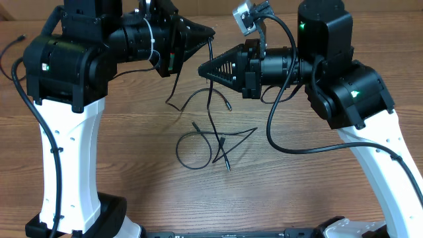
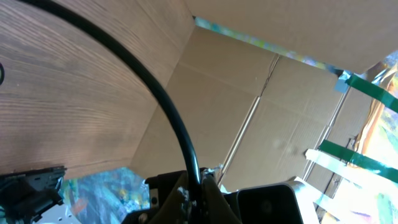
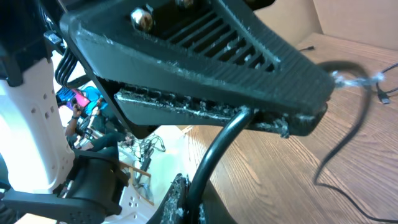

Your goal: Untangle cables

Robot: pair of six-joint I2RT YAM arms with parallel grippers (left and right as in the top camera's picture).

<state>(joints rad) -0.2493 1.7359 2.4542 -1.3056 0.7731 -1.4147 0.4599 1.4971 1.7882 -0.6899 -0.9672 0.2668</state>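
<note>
A thin black cable (image 1: 210, 92) hangs from my raised grippers down to a loose tangle of loops and plugs (image 1: 218, 142) on the wooden table. My left gripper (image 1: 211, 31) is shut on the cable, which shows in the left wrist view (image 2: 158, 93) running out of the jaws (image 2: 200, 186). My right gripper (image 1: 201, 69) sits just below and to the right of it, also shut on the cable (image 3: 214, 146) at the jaws (image 3: 189, 202). The two gripper tips nearly touch. The left gripper's fingers (image 3: 298, 106) fill the top of the right wrist view.
A thick black arm cable (image 1: 291, 149) loops down from the right gripper's wrist and runs back along the right arm. Another arm cable (image 1: 20, 79) hangs at the far left. Cardboard walls (image 2: 261, 81) stand behind the table (image 1: 132, 165).
</note>
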